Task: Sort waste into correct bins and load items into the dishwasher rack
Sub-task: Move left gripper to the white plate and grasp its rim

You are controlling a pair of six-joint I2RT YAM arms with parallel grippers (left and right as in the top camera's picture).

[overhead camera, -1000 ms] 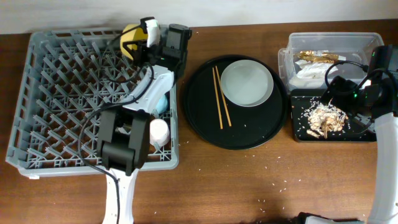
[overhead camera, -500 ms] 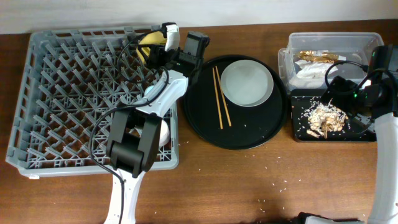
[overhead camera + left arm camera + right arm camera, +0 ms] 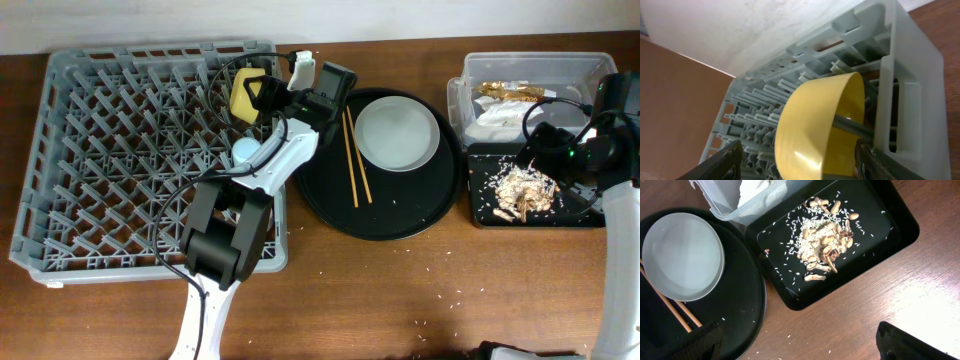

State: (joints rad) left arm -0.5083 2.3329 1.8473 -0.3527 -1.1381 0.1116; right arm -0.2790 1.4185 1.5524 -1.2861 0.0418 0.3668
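Dishwasher rack (image 3: 110, 160), large, square, grey plastic with a lattice of upright pegs, fills the left part of the brown wooden bench (image 3: 400, 290) (nothing else in view comes close in size). Just beside the rack's right wall lies a large round black tray (image 3: 400, 218). Well to the rack's right, beyond that round tray, stands a clear rectangular plastic tub (image 3: 455, 100), with a shallow black rectangular tray (image 3: 482, 205) just in front of it.

The left tool (image 3: 800, 161) reaches over the rack's back right corner, jaws spread wide. A yellow bowl (image 3: 810, 135) stands on edge among the pegs there, between the jaws; one finger (image 3: 727, 160) is clear of it. The right tool (image 3: 800, 345) hangs far from the rack, over the bench by the shallow tray, jaws wide apart and empty.

A pale grey-green round plate (image 3: 397, 133) rests on the round tray, on its half away from the rack. A pair of wooden chopsticks (image 3: 354, 160) lies side by side between plate and rack. A small blue cup (image 3: 244, 150) sits inside the rack near its right wall, in front of the bowl, partly hidden by the left arm.

Farthest from the rack, the tub holds a shiny gold-brown snack wrapper (image 3: 510, 92) and crumpled white paper napkins (image 3: 497, 115). Tan-beige food scraps (image 3: 825, 245) are heaped in the shallow tray, pale grains scattered around them.
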